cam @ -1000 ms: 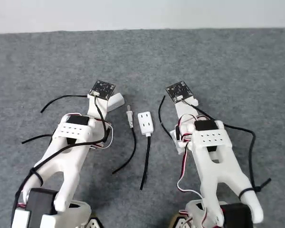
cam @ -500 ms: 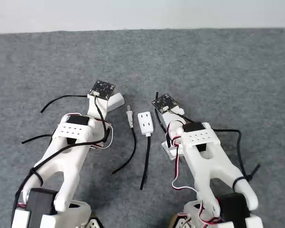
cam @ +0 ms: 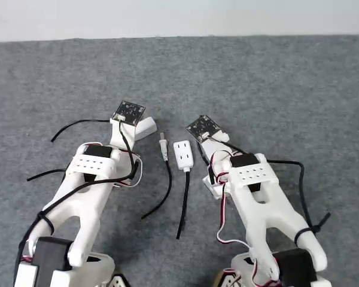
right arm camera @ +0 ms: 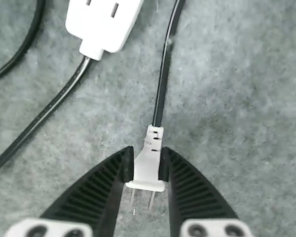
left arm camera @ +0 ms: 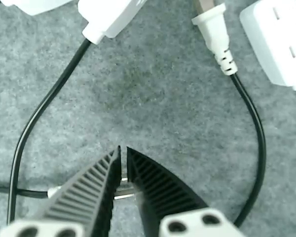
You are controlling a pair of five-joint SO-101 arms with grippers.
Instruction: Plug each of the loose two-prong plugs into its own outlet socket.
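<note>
A white outlet block (cam: 183, 153) with a black cord lies between the two arms. A loose white two-prong plug (cam: 163, 146) lies just left of it, also seen as the plug (left arm camera: 212, 27) beside the block (left arm camera: 276, 44). My right gripper (right arm camera: 147, 149) is partly open around another white plug (right arm camera: 148, 168), prongs toward the wrist, its cord running away past the outlet block (right arm camera: 103, 19). My left gripper (left arm camera: 122, 153) hangs shut over the carpet. Metal prongs (left arm camera: 123, 190) show in the slit near the jaws' base; whether they are held I cannot tell.
Another white cord-end piece (left arm camera: 113, 17) with a black cord lies ahead of the left gripper, seen from above as a white piece (cam: 146, 127). Black cords (cam: 167, 185) trail toward the front edge across grey carpet (cam: 287, 89).
The right arm has swung left, bringing its wrist close to the outlet block's right side. The left arm, the loose plug and the block have not moved.
</note>
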